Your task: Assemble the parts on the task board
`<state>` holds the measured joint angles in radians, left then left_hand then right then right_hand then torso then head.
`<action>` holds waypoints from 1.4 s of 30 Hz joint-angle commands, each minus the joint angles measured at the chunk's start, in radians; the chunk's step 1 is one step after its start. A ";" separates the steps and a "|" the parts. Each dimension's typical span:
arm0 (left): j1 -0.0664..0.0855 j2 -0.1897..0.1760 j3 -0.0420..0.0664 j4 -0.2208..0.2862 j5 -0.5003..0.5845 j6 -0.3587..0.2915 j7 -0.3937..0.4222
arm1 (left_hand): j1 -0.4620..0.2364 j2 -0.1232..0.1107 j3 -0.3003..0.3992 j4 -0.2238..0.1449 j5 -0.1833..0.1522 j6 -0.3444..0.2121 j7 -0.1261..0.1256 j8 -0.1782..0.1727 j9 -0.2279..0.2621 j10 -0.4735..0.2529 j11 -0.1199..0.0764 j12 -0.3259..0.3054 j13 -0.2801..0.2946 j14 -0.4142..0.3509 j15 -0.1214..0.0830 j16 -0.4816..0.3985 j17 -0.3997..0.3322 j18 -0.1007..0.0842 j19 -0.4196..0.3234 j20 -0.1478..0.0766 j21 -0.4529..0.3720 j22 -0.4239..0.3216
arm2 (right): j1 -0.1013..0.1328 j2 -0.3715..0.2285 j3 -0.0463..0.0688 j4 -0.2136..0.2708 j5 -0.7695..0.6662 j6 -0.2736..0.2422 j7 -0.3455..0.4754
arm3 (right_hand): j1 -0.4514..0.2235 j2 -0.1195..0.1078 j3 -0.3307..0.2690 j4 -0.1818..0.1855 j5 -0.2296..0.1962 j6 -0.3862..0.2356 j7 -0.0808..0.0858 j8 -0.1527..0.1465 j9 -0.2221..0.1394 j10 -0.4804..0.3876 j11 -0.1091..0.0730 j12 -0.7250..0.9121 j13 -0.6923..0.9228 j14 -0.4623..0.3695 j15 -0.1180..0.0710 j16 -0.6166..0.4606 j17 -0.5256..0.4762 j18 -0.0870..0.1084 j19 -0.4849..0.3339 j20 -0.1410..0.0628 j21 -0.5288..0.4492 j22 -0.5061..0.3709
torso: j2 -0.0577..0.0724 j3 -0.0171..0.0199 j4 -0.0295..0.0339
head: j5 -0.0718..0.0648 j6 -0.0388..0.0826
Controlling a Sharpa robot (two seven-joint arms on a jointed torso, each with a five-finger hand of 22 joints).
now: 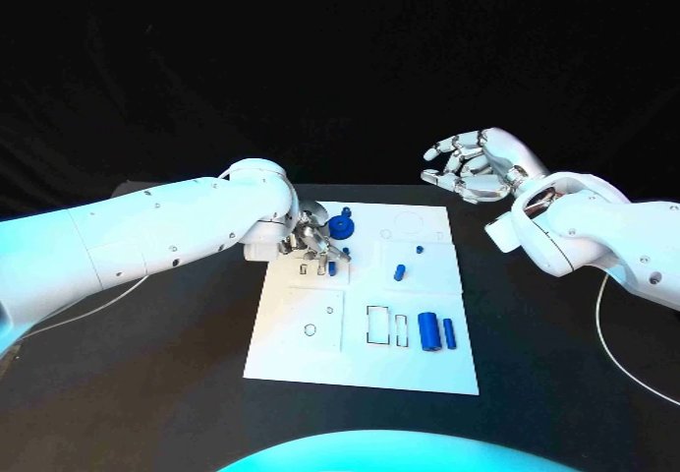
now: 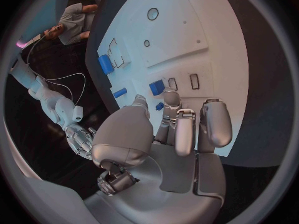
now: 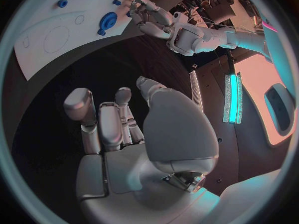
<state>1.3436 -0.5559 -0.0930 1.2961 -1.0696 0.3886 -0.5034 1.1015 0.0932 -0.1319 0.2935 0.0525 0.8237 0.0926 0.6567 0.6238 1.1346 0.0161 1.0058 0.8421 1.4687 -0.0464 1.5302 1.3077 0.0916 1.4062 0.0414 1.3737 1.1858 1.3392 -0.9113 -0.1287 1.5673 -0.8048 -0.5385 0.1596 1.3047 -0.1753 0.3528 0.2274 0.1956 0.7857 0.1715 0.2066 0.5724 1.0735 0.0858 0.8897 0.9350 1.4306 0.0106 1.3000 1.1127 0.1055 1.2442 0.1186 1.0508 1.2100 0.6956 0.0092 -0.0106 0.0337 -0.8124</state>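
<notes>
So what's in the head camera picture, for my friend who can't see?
The left hand reaches onto a white task board among small blue parts. The right hand hangs empty, fingers apart, past the board's far right corner.

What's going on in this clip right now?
The robot is assembling small blue parts on the white task board. Its left hand is down on the board's far left part, fingers at a small blue piece beside the blue gear. The right hand is raised off the board, holding nothing. Two blue cylinders lie near the board's front.
</notes>
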 commanded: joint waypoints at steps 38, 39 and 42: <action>-0.001 0.003 -0.001 0.000 0.113 0.004 0.000 | 0.081 -0.209 0.936 -0.128 -0.002 -0.031 -0.010 0.035 0.120 -0.011 -0.006 -0.015 -0.027 0.085 -0.007 0.002 0.214 -0.018 -0.009 0.005 0.017 0.026 | -0.009 0.012 -0.001 -0.014 -0.001 0.013 -0.002 | 0.015 -0.005 0.014 0.005 0.077 0.001 -0.001 0.017 0.007 0.003 -0.004 0.001 -0.024 -0.005 -0.003 -0.018 -0.007 0.018 -0.002 -0.004 -0.041 -0.021 | 0.001 0.0006 0.0010 | 0.003 -0.010; -0.001 0.001 -0.001 -0.001 0.118 0.003 0.001 | 0.065 -0.211 0.962 -0.146 -0.003 -0.031 -0.008 0.040 0.127 -0.009 -0.007 -0.015 -0.028 0.085 -0.006 0.002 0.215 -0.018 -0.009 0.005 0.017 0.027 | -0.009 0.013 -0.001 -0.015 -0.003 0.015 -0.002 | 0.017 -0.006 0.015 0.004 0.083 0.001 -0.002 0.017 0.008 0.004 -0.004 0.001 -0.025 -0.005 -0.004 -0.019 -0.007 0.018 -0.001 -0.004 -0.042 -0.022 | 0.001 0.0007 0.0008 | 0.003 -0.010; -0.001 -0.003 -0.001 -0.001 0.133 -0.006 0.002 | 0.029 -0.212 1.036 -0.212 0.000 -0.028 -0.009 0.052 0.147 -0.028 -0.009 -0.065 -0.085 0.087 -0.007 0.006 0.219 -0.017 -0.014 0.010 0.014 0.022 | -0.010 0.016 -0.001 -0.017 -0.008 0.019 -0.005 | 0.024 -0.006 0.021 0.000 0.092 0.005 -0.002 0.020 0.008 0.005 -0.005 0.003 -0.027 -0.004 -0.004 -0.019 -0.005 0.018 0.001 -0.005 -0.043 -0.022 | 0.001 0.0013 0.0009 | 0.003 -0.011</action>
<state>1.3421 -0.5583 -0.0939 1.2945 -0.9793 0.4008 -0.5076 1.1417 -0.1191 0.7508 0.2277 0.0468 0.7988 0.0854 0.7052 0.7668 1.1199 0.0088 0.9538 0.7705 1.4649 -0.0500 1.5300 1.3074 0.0915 1.3989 0.0485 1.3853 1.2106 1.3302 -0.8974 -0.1302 1.5508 -0.8019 -0.5386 0.1578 1.3206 -0.1808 0.3687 0.2261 0.2848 0.7858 0.1715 0.2204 0.5800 1.0737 0.0858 0.8881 0.9093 1.4307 0.0106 1.2847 1.1067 0.1156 1.2391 0.1165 1.0126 1.1893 0.6964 0.0098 -0.0095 0.0362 -0.8229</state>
